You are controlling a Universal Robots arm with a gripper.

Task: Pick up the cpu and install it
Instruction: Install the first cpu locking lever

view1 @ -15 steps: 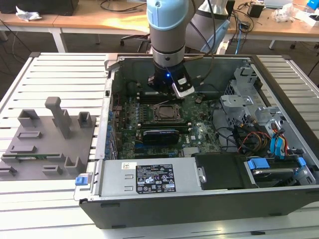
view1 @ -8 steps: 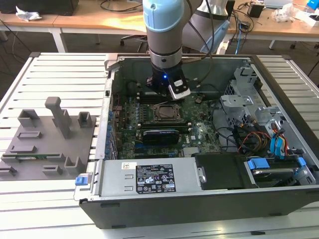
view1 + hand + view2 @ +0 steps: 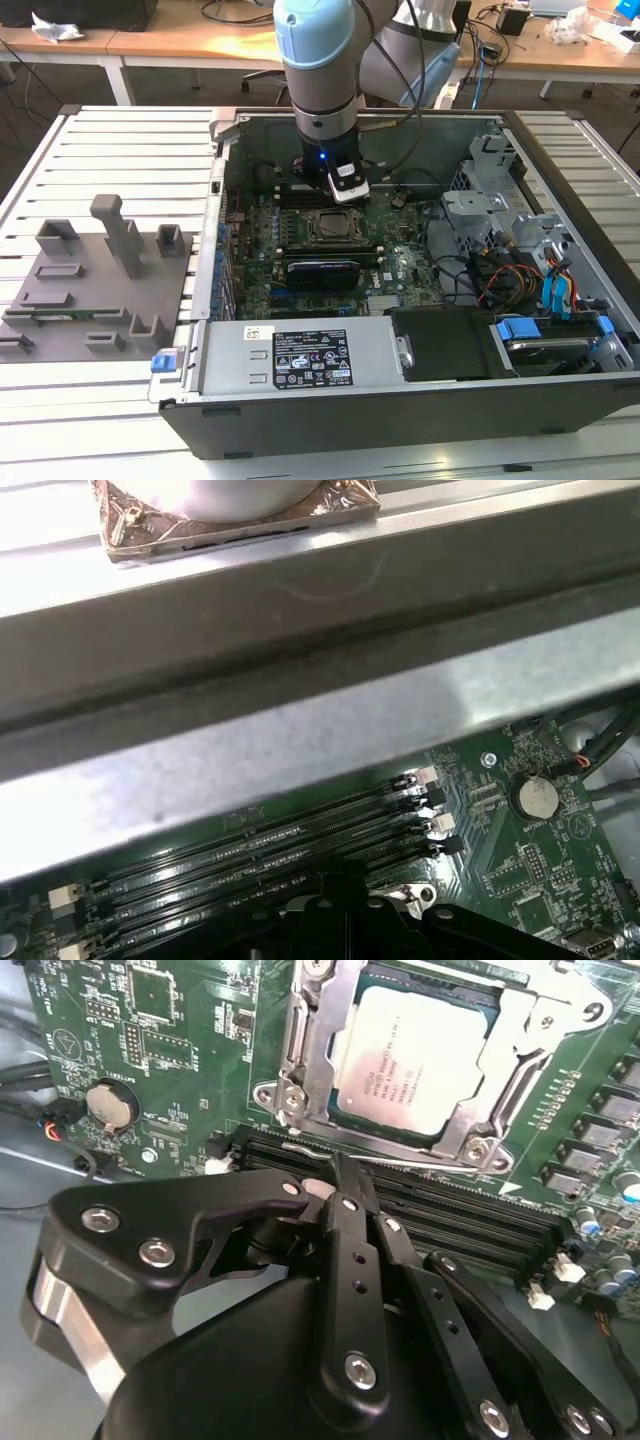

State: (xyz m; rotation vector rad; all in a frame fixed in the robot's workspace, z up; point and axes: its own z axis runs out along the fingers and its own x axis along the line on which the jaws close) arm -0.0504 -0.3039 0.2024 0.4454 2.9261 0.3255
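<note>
1 cpu (image 3: 410, 1060) seated in the motherboard socket (image 3: 300, 1065), narrow-closed empty gripper (image 3: 345, 1175) just beside it

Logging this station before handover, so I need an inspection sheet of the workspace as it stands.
Surface: white slatted table carrying an open computer case.
Job's things: cpu lies inside the motherboard socket; its retention frame is down over it.
Clutter: grey fixture blocks at the exterior view's left.
Grippers: gripper shut, holding nothing, poised over the memory slots beside the socket.
Cables: coloured wiring near the drive bays.
Surroundings: wooden desks behind.
</note>
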